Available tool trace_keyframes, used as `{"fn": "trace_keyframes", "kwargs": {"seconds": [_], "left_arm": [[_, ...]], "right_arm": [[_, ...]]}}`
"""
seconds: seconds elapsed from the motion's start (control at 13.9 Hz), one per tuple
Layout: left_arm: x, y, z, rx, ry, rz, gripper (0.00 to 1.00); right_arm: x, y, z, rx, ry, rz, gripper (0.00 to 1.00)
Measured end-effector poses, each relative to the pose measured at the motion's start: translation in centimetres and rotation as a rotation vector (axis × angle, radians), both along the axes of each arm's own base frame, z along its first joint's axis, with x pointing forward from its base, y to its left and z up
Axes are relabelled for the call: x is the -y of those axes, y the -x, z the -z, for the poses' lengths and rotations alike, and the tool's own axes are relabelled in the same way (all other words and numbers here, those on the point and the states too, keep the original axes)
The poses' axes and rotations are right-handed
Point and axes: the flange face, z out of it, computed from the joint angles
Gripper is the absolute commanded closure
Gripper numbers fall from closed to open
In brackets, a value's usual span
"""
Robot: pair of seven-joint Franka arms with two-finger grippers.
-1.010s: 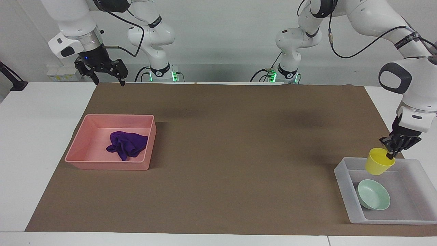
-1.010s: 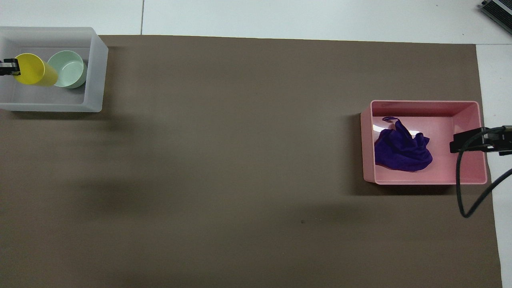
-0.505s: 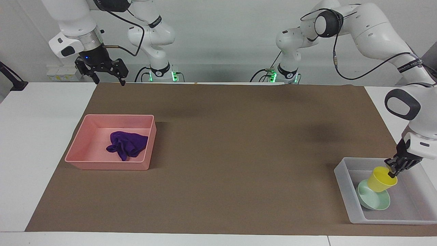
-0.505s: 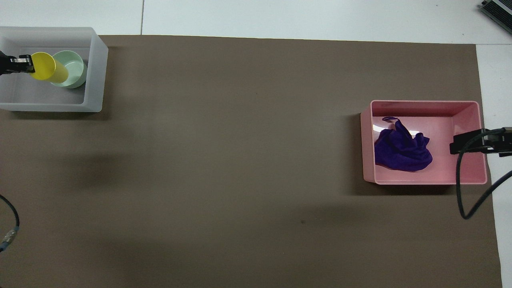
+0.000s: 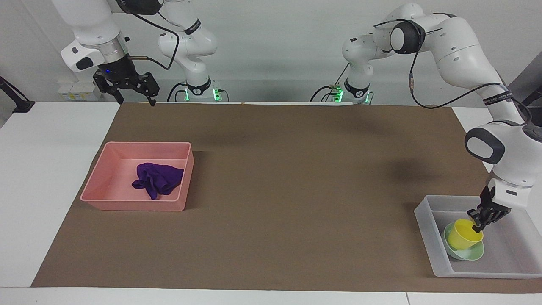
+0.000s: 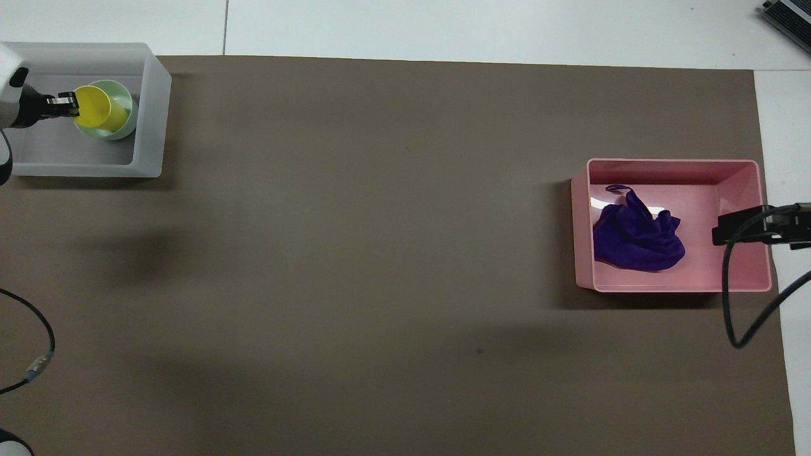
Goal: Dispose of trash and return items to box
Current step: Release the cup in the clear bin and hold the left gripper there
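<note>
Small bright yellow plastic cup (image 5: 463, 234) gripped at rim by left gripper (image 5: 479, 223), set in shallow mint-green bowl (image 5: 473, 253) inside translucent whitish tray (image 5: 428, 227). Right gripper (image 5: 134, 94) held spread over pink bin's edge, waiting.

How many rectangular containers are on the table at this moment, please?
2. The pink bin, holding the purple rag, sits toward the right arm's end; the translucent box, holding the green bowl and yellow cup, sits toward the left arm's end. None seem hidden.
</note>
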Motion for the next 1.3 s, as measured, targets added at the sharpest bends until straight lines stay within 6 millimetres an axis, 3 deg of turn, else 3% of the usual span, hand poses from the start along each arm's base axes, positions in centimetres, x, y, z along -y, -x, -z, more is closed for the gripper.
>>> {"fn": "trace_keyframes", "kwargs": {"seconds": [0.07,0.14,0.5,0.72,1.01,1.3], "left_arm": [[0.0,0.0,0.0,-0.001,0.0,0.0,0.11],[0.0,0.0,0.0,-0.001,0.0,0.0,0.0],[0.9,0.1,-1.2,-0.004,-0.014,0.072,0.0],[2.8,1.0,-5.0,-0.037,-0.021,0.167,0.0],[7.6,3.8,-11.6,-0.091,-0.023,0.31,0.0],[14.9,8.4,-15.6,-0.161,-0.042,0.438,0.0]], "right_arm": [[0.0,0.0,0.0,0.0,0.0,0.0,0.0],[0.0,0.0,0.0,0.0,0.0,0.0,0.0],[0.0,0.0,0.0,0.001,0.0,0.0,0.0],[-0.1,-0.3,0.0,0.021,0.0,0.004,0.0],[-0.1,-0.7,0.7,0.013,0.001,0.042,0.0],[-0.1,-0.7,0.8,0.013,0.001,0.044,0.0]]}}
